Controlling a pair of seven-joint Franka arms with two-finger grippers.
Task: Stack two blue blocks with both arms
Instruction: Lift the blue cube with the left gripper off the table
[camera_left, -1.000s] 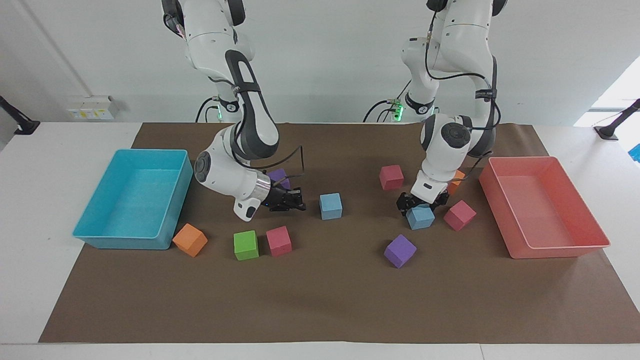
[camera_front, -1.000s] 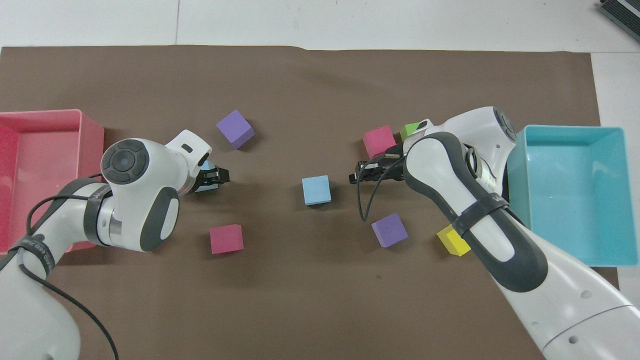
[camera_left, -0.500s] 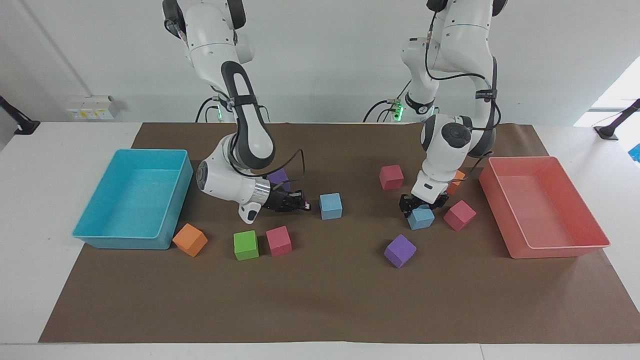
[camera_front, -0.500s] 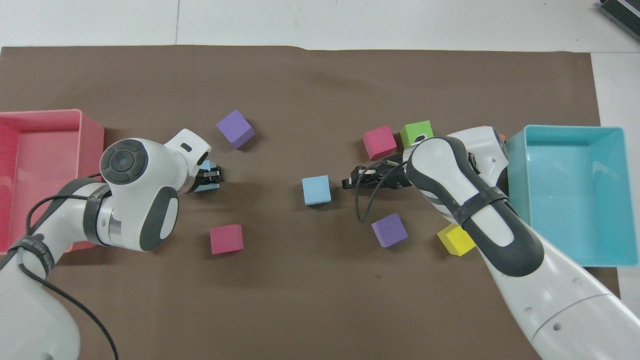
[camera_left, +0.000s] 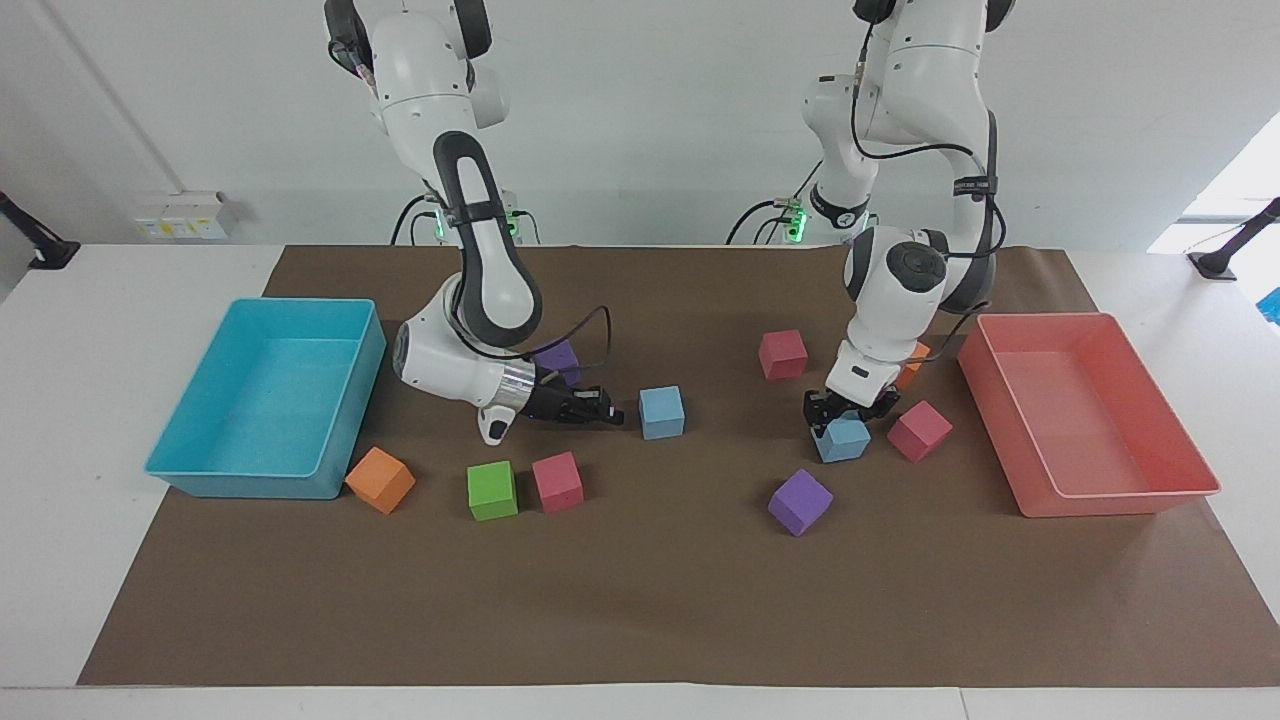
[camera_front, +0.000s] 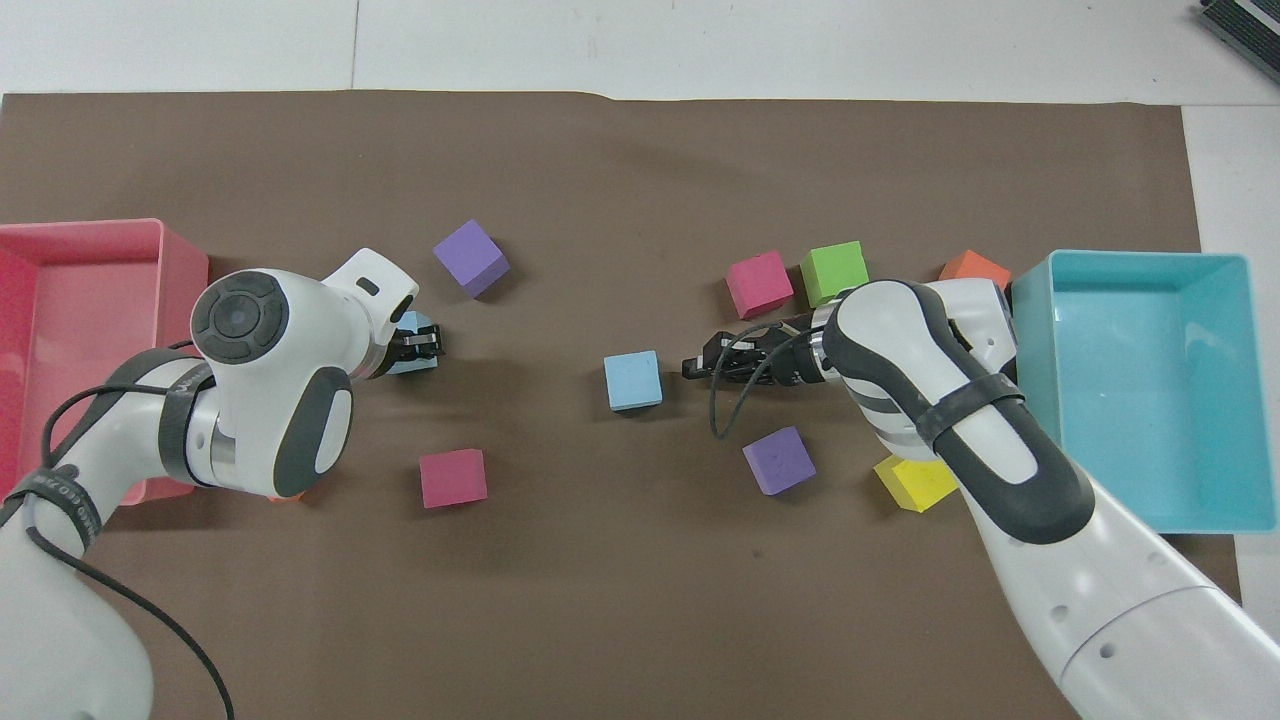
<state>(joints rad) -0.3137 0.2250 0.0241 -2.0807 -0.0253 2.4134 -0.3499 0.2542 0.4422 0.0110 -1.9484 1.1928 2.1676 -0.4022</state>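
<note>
Blue blocks: small foam-like cubes, probably light and a little soft; best pinched on two opposite flat sides, gently.

One blue block (camera_left: 842, 438), toward the left arm's end of the mat (camera_left: 640, 600), near the pink tray (camera_left: 1190, 480): clamped at its top by the left gripper (camera_left: 838, 413), fingers closed on it, still on the mat.

Other blue block (camera_left: 661, 412), mid-mat, free, resting flat. Right gripper (camera_left: 606, 412) low and just beside it, fingertips together, holding nothing, not touching so far as can be judged.
</note>
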